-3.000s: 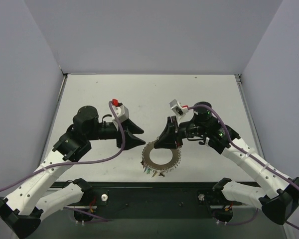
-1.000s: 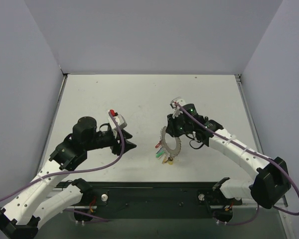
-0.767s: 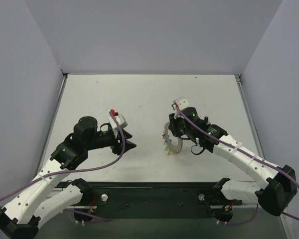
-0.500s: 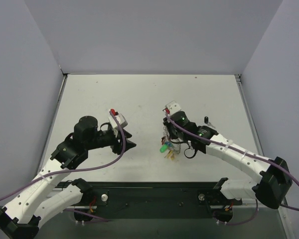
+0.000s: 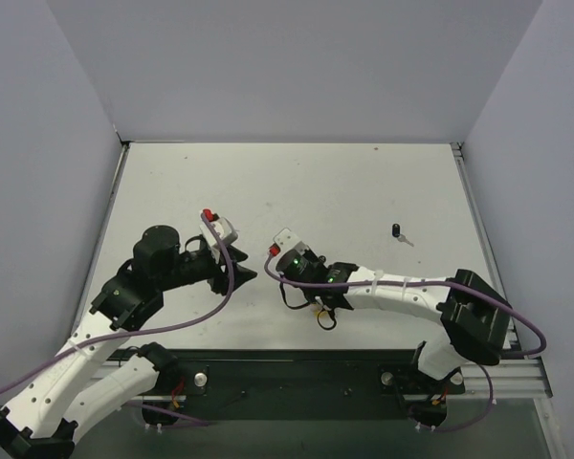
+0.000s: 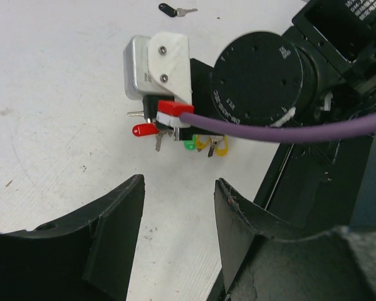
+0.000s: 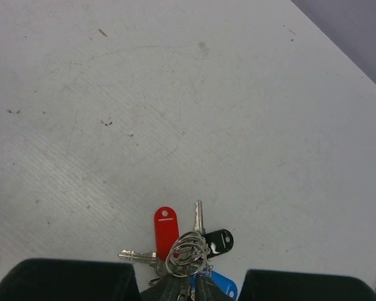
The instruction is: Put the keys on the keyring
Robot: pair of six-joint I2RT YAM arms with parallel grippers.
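Note:
My right gripper (image 7: 191,285) points down and is shut on a bunch of thin silvery wire loops (image 7: 188,253). Keys hang from the loops onto the table: a red-headed key (image 7: 165,228), a black-headed one (image 7: 218,241), a blue one (image 7: 225,285) and bare silver blades. The left wrist view shows red (image 6: 144,130), green (image 6: 190,144) and yellow (image 6: 214,145) key heads under that gripper. The wide toothed keyring does not show. My left gripper (image 6: 178,188) is open and empty, just left of the right gripper (image 5: 302,279). In the top view the left gripper (image 5: 246,276) faces it.
One loose black-headed key (image 5: 399,231) lies alone on the table to the right, also at the top of the left wrist view (image 6: 169,9). The right arm (image 5: 402,287) stretches low across the near middle. Grey walls enclose the table (image 5: 268,182).
My right arm lowered the ring and keys just beside the left gripper. A black key now lies uncovered on the right. The left arm barely moved.

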